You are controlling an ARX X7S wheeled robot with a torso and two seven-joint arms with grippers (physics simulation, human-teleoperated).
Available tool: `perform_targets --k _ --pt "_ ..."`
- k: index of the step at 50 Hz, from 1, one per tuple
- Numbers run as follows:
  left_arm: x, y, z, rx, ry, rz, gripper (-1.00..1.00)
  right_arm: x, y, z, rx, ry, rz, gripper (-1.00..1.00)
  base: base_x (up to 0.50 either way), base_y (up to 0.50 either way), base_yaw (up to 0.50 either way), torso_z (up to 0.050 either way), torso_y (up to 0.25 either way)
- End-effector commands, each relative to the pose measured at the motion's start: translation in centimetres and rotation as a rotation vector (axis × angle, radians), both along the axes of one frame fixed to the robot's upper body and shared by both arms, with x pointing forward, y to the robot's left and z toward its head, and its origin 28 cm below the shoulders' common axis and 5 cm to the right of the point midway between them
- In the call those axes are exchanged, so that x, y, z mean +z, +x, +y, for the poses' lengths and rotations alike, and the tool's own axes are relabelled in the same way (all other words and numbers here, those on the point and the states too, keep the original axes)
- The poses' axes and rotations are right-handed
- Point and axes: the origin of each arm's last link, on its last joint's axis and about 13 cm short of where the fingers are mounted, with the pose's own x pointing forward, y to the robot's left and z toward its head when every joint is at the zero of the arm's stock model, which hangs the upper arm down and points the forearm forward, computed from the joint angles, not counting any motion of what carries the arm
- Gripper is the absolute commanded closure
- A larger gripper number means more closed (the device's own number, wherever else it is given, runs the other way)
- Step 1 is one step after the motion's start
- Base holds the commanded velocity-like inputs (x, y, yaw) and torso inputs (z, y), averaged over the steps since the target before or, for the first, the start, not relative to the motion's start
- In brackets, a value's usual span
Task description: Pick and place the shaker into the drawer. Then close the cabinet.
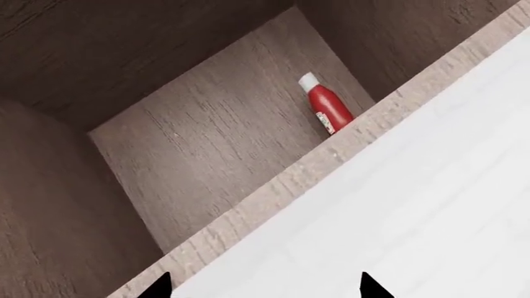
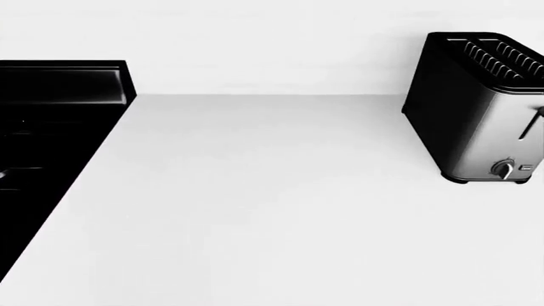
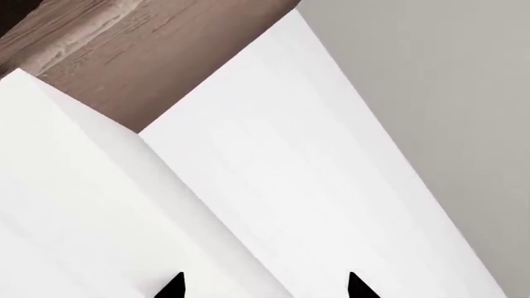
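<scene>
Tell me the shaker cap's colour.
White, on the red shaker lying in the drawer; left wrist view.

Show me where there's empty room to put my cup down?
The white countertop is bare between the black stovetop and the toaster. In the drawer, the shaker lies against one wall; the floor beside it is free.

light: bright, flat, even
bench point(image 2: 255, 210): near blown-out white
drawer point(image 1: 190, 149): dim, shaded walls
focus: sharp, no blur
</scene>
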Motion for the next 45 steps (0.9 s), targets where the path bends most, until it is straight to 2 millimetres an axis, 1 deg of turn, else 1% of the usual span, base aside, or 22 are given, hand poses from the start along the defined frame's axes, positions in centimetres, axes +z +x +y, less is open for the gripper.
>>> perform_targets --k 1,4,7,13,21,26,34,36,39,42,45 --pt "-0.2 -0.3 -1.0 -0.042 -0.071 0.009 -1.00 1.5 -0.6 1.3 -0.027 0.022 -0.135 -1.00 0.00 0.00 0.00 0.000 0.000" --pt "-0.2 -1.3 -1.1 -0.054 -0.083 -0.009 -1.00 2.7 -1.6 1.7 -0.008 0.010 -0.184 -1.00 0.00 0.00 0.00 0.000 0.000" --pt "-0.7 -2.2 -1.4 -0.067 -0.096 -0.020 -1.00 3.7 -2.3 2.2 0.015 -0.004 -0.228 -1.00 0.00 0.00 0.00 0.000 0.000" --pt "-2.0 -3.3 -1.9 -0.090 -0.109 -0.012 -1.00 5.9 -2.9 3.1 0.058 -0.019 -0.309 -1.00 0.00 0.00 0.00 0.000 0.000" --pt "-2.8 -3.9 -2.4 -0.117 -0.111 -0.003 -1.00 8.2 -3.2 4.1 0.100 -0.035 -0.377 -1.00 0.00 0.00 0.00 0.000 0.000" --pt "-3.1 -3.9 -2.6 -0.129 -0.115 0.006 -1.00 10.6 -3.2 5.7 0.172 -0.058 -0.430 -1.00 0.00 0.00 0.00 0.000 0.000" --pt "-3.4 -4.2 -2.7 -0.137 -0.125 0.006 -1.00 14.1 -0.8 9.9 0.329 -0.083 -0.475 -1.00 0.00 0.00 0.00 0.000 0.000" --pt "-3.4 -4.3 -2.6 -0.137 -0.126 0.005 -1.00 14.7 -0.1 10.8 0.359 -0.086 -0.480 -1.00 0.00 0.00 0.00 0.005 0.000" --pt "-3.8 -4.4 -2.6 -0.139 -0.131 0.006 -1.00 14.8 1.0 11.6 0.384 -0.086 -0.464 -1.00 0.00 0.00 0.00 0.000 0.000" --pt "-4.1 -4.4 -2.6 -0.144 -0.140 0.010 -1.00 14.2 2.9 12.6 0.427 -0.101 -0.408 -1.00 0.00 0.00 0.01 0.004 0.000" --pt "-4.6 -4.5 -2.6 -0.147 -0.151 0.014 -1.00 13.5 4.5 14.6 0.539 -0.126 -0.354 -1.00 0.00 0.00 0.01 0.003 0.000"
